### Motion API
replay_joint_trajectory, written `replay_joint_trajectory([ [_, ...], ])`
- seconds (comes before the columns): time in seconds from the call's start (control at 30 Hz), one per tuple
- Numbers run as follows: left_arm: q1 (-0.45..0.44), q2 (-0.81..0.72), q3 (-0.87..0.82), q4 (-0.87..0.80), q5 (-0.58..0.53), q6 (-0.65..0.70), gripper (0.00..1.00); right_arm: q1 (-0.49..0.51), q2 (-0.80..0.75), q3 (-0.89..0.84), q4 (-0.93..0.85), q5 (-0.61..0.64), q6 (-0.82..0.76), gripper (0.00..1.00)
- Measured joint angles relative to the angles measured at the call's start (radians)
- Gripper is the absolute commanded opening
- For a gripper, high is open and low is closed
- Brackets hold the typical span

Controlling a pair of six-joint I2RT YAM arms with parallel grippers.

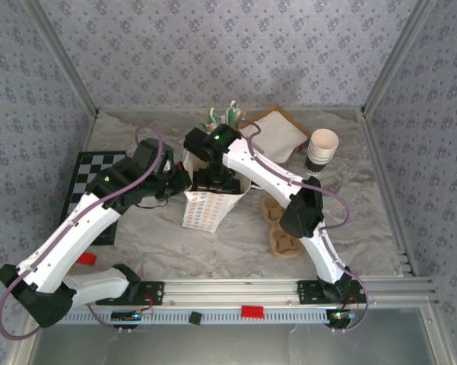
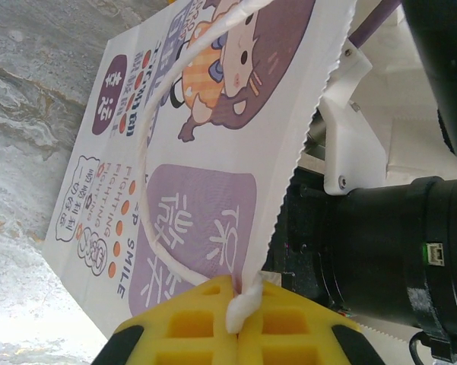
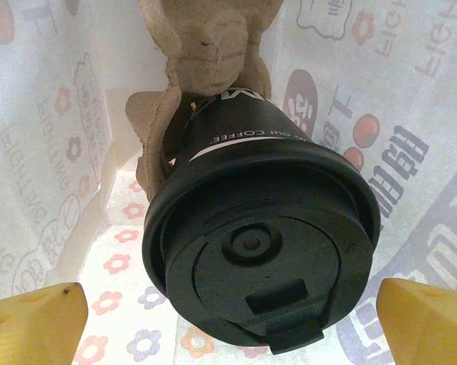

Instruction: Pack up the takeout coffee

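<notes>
Right claw (image 3: 228, 323) spread over one lidded cup (image 3: 255, 228), inside one bag (image 3: 38, 152).

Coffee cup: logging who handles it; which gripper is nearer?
Right. The right gripper sits open over the coffee cup inside the bag; the left gripper pinches the bag's handle outside.

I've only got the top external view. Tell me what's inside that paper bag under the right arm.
Observer: From the right wrist, a black lidded coffee cup sits in a cardboard cup carrier inside the paper bag.
Operator: Report the right gripper.
Observer: The right gripper is open, with its yellow fingers either side of the lid and apart from it.
Operator: Now the left.
Observer: The left gripper is pinched shut on the bag's white cord handle.
</notes>
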Motion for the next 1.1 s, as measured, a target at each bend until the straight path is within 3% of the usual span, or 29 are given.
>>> replay_joint_trajectory([
  [1.1, 0.000, 0.047, 0.041, -0.024, -0.026, 0.018, 0.00, -0.005, 0.024, 0.056, -0.033, 0.042, 0.022, 0.96],
])
